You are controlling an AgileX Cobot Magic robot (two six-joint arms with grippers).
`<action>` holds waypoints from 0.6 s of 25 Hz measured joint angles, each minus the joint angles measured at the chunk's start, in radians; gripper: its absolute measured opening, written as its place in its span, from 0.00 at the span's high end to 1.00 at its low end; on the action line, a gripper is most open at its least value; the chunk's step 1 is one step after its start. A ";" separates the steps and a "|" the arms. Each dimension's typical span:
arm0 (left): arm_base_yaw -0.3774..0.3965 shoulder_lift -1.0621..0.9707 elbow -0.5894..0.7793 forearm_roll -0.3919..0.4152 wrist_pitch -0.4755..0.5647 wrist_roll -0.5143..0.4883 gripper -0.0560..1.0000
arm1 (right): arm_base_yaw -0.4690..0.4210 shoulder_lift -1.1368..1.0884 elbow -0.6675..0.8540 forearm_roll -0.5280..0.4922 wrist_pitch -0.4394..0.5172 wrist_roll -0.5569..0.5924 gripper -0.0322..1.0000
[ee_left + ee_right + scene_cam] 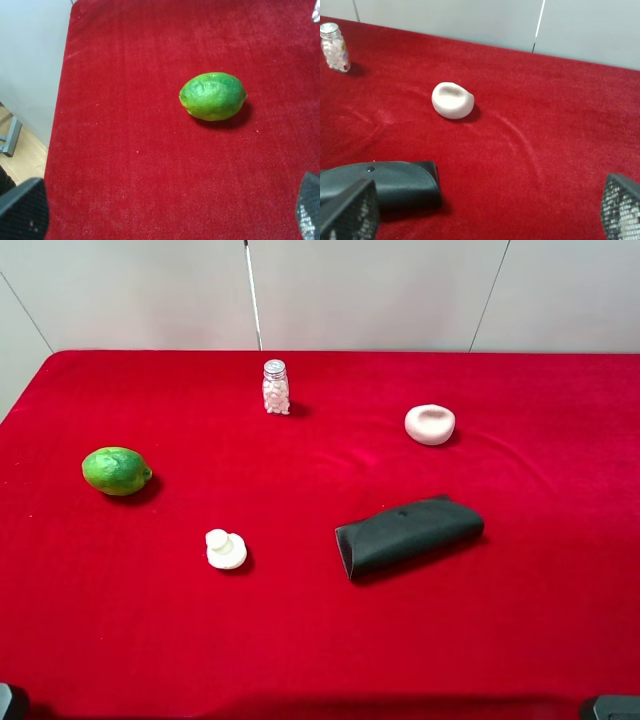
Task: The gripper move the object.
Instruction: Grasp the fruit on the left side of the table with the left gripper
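Left gripper (162, 215) first: only the 2 mesh-patterned fingertips (20, 212) poke into its wrist view, cut off at the frame's corners, spread wide with nothing but red cloth between them, so it is open and empty. Beyond them, well apart from both tips, sits the lime (213, 96), lying on its side, its small nub barely showing at 1 end. Right gripper (485, 210) is the same story: 2 tips at the corners, jaws wide, holding nothing, and 1 tip hides part of the dark rolled pouch (395, 187). From the high camera both arms shrink to dark slivers at the bottom corners. The lime (116, 471) rests near the left edge of the red table (300, 640), with a white knob-shaped piece (226, 549) nearer the middle, a small glass jar (275, 387) of white bits at the back, and a dimpled white lump (430, 424) to the right, which is hard to identify.
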 joint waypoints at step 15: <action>0.000 0.000 0.000 0.000 0.000 0.000 0.02 | 0.000 0.000 0.000 0.000 0.000 0.000 0.30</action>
